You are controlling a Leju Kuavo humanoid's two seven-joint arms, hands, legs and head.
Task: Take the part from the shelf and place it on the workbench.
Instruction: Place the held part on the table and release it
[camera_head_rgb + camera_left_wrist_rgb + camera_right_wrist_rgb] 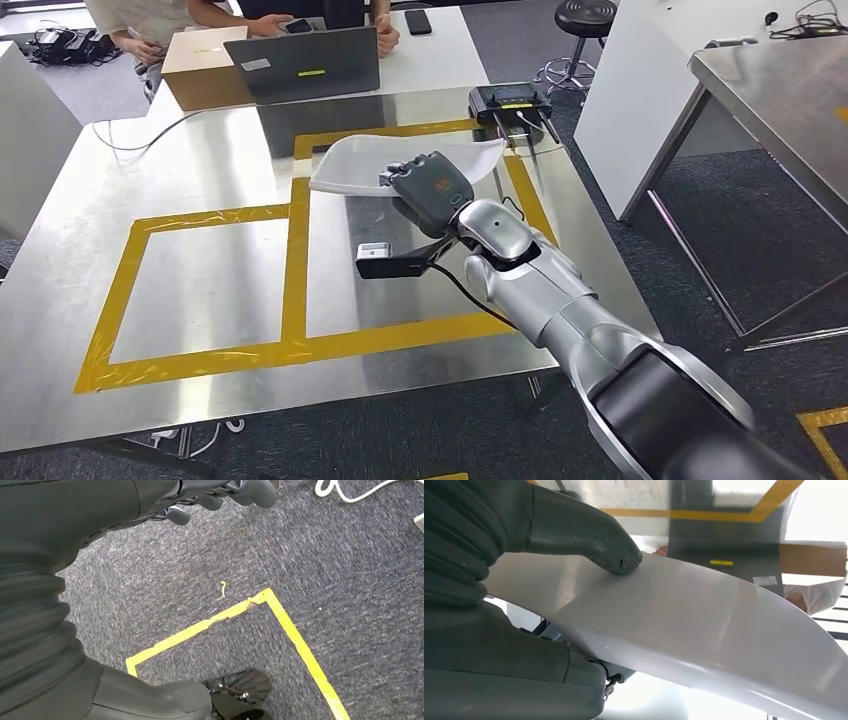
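The part is a thin, curved white panel (400,163). My right hand (432,190) holds it by one edge over the steel workbench (200,270), above the right-hand square of yellow tape (296,250). In the right wrist view the grey thumb (594,535) presses on the panel's (704,625) upper face, and the fingers beneath are hidden. Whether the panel touches the bench I cannot tell. My left hand (220,495) hangs low over the carpet, its dark fingers curled in with nothing in them.
A black device (512,101) with cables sits at the bench's far right edge. Beyond it are a laptop (305,64), a cardboard box (200,65) and a seated person (150,25). A second steel table (790,90) stands to the right, a stool (583,20) behind.
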